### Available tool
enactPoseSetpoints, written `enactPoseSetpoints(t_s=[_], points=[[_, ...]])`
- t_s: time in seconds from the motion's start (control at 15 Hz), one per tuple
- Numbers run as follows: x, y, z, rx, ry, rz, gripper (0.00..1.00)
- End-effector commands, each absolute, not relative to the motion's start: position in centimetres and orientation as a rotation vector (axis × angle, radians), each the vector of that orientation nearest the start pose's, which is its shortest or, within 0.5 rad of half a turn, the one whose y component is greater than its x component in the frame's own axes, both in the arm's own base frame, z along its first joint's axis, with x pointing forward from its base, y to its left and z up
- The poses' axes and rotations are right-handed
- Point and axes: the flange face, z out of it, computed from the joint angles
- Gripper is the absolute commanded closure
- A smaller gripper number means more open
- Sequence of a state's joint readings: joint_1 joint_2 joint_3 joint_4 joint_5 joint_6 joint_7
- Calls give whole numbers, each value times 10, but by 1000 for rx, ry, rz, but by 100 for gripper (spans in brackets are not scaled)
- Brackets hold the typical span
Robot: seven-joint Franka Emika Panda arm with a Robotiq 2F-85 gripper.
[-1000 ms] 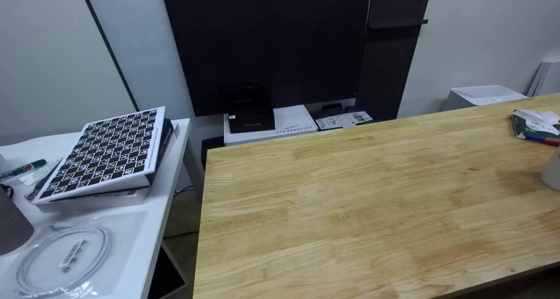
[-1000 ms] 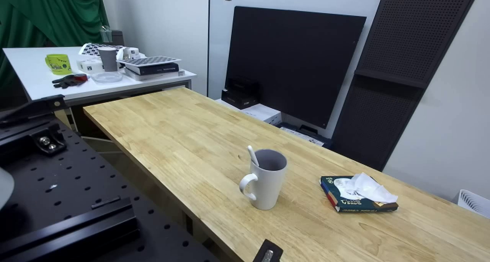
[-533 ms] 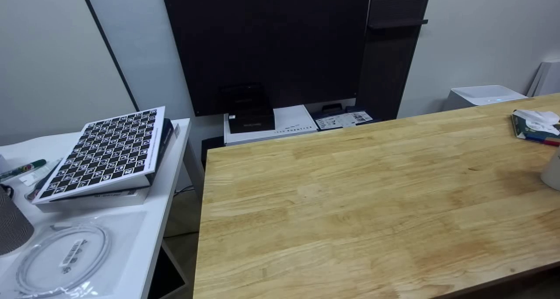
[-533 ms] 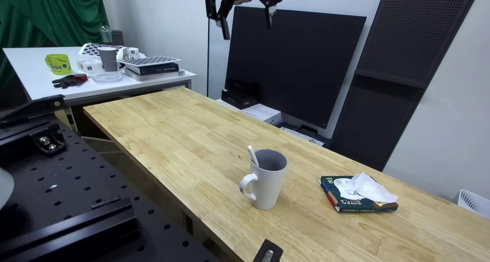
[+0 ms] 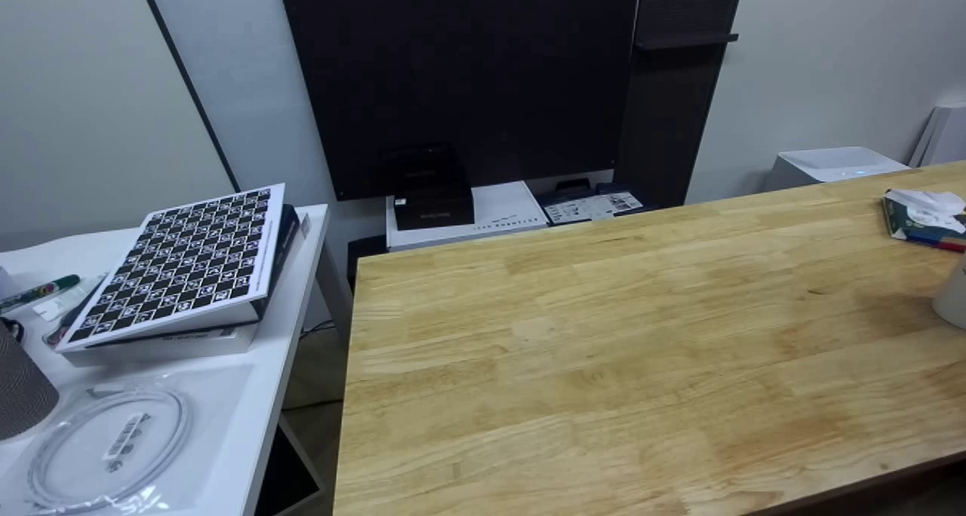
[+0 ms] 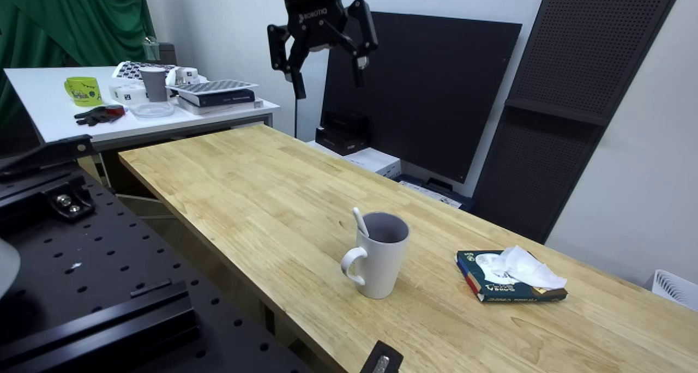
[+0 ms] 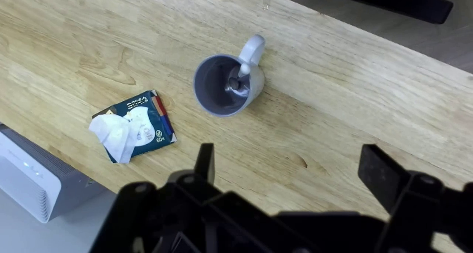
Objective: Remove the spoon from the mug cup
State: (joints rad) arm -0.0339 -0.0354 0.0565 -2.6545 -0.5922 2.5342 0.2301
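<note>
- Change: we note that the hand [image 6: 329, 87] has come down into an exterior view; a second ago only its lowest ends showed at the top edge, whereas its lettered body is now visible, high above the desk [image 6: 240, 182].
- No change: we find the mug [image 6: 384, 266] and the spoon [image 6: 360, 222] where they were.
- Meaning for the task: we judge this to be the approach step. Removal has not begun; nothing grips the spoon.
- Hand state: we read the fingers [image 7: 382, 177] as spread wide. In the wrist view, bare desk shows between their tips, and no object.
- Spoon location: it stands inside the mug, its pale handle projecting above the rim beside the mug handle [image 7: 254, 47].
- Orientation: in an exterior view we see the long axis tilted off vertical, the free end pointing up and outward on the mug-handle side. In the wrist view the axis is foreshortened; the free end lies nearest the mug handle, and the rounded bowl [image 7: 233, 83] sits deeper inside.
- Next move: the mug lies to the upper left of the finger gap in the wrist view, so we judge a sideways correction necessary. We advise gripping across the exposed handle and lifting along its axis; a finger could otherwise catch the rim.
</note>
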Motion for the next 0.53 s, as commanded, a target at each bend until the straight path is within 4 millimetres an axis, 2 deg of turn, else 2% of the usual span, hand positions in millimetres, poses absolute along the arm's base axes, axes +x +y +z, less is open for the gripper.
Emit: enactPoseSetpoints(t_s=[0.0,0.07,0.2,0.47], points=[[402,19,223,-3460,-410,85,0],[404,17,234,-3436,-483,85,0],[401,19,225,-3441,-457,110,0],[401,19,223,-3441,-449,117,0]])
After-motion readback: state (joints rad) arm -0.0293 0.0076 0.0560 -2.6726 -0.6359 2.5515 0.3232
